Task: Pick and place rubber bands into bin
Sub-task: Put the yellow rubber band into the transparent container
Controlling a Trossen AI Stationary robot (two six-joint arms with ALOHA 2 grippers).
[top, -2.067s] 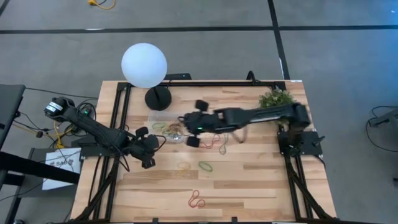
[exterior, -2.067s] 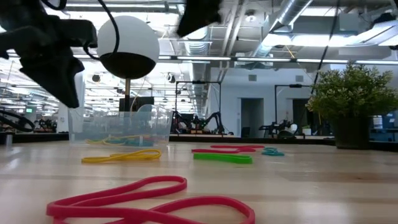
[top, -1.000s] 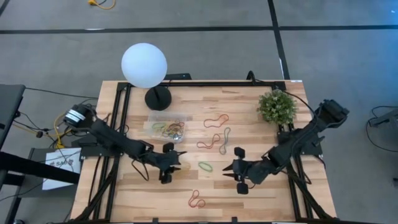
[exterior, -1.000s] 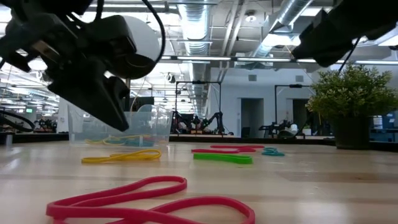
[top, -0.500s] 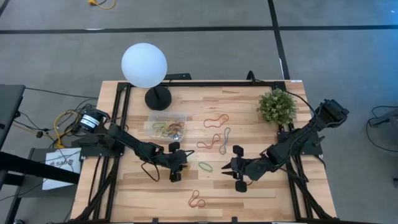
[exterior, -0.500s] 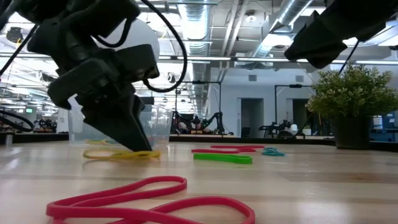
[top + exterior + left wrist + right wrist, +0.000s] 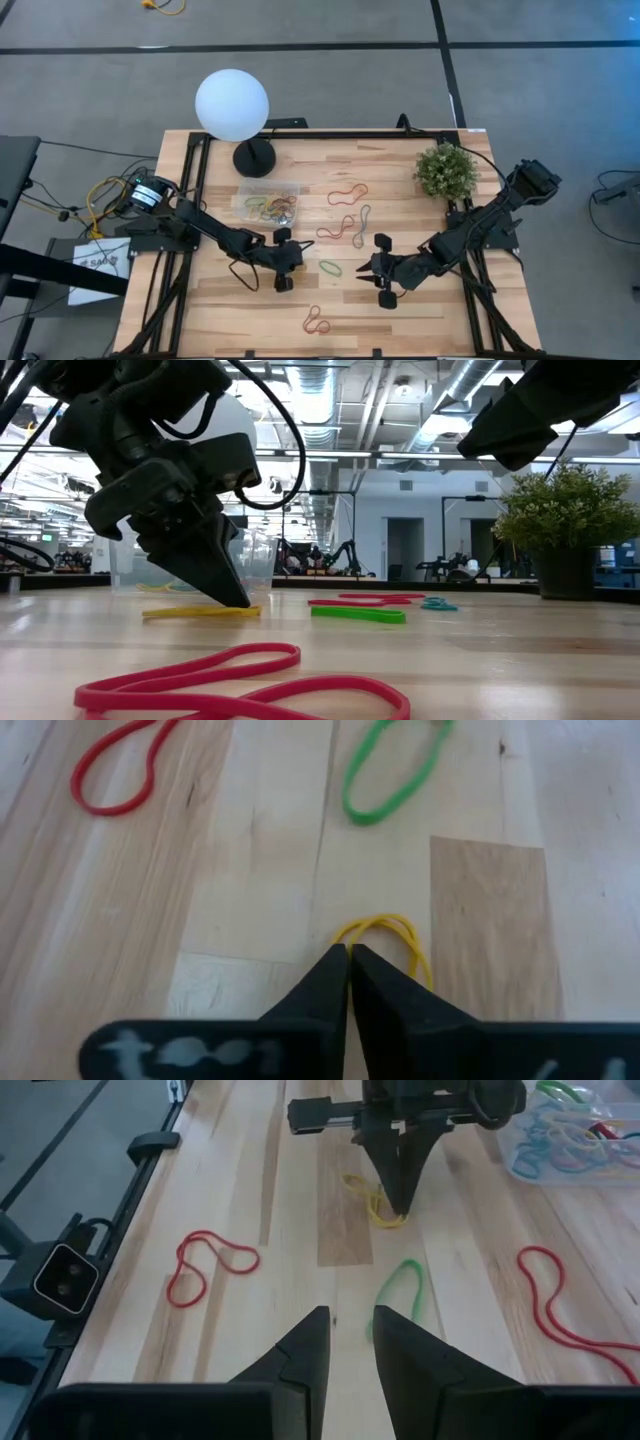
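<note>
**Status: Bin Partly Filled, One Band in the Grasp, Several Left on the Tabletop**

We judge the task to be partway through. The bin [image 7: 268, 203], a clear tub standing on the tabletop [image 7: 430, 320] just in front of the globe lamp [image 7: 232, 104] and its black base, already holds a tangle of rubber bands in several colours [image 7: 570, 1132].

We have the left gripper [image 7: 349, 960] down at the tabletop near the middle, its jaws pressed together on the yellow band [image 7: 392, 932]. The band's loop spreads out on the wood beyond the tips, so we judge it pinched but not yet lifted. The low view shows the same band lying flat under the tips [image 7: 200, 612].

The right gripper [image 7: 348, 1330] hangs above the tabletop, right of centre, with its jaws apart and nothing between them. The green band [image 7: 402, 1290] lies just ahead of it.

Remaining outside the bin, as far as we can see:
- the yellow band, now in the grasp;
- the green band;
- a red band [image 7: 317, 321] near the front edge;
- a group of red and blue-grey bands [image 7: 345, 214] between the bin and the potted plant [image 7: 444, 170].

We estimate that most of the loose bands are yet to be carried over, each needing its own pick and drop.
</note>
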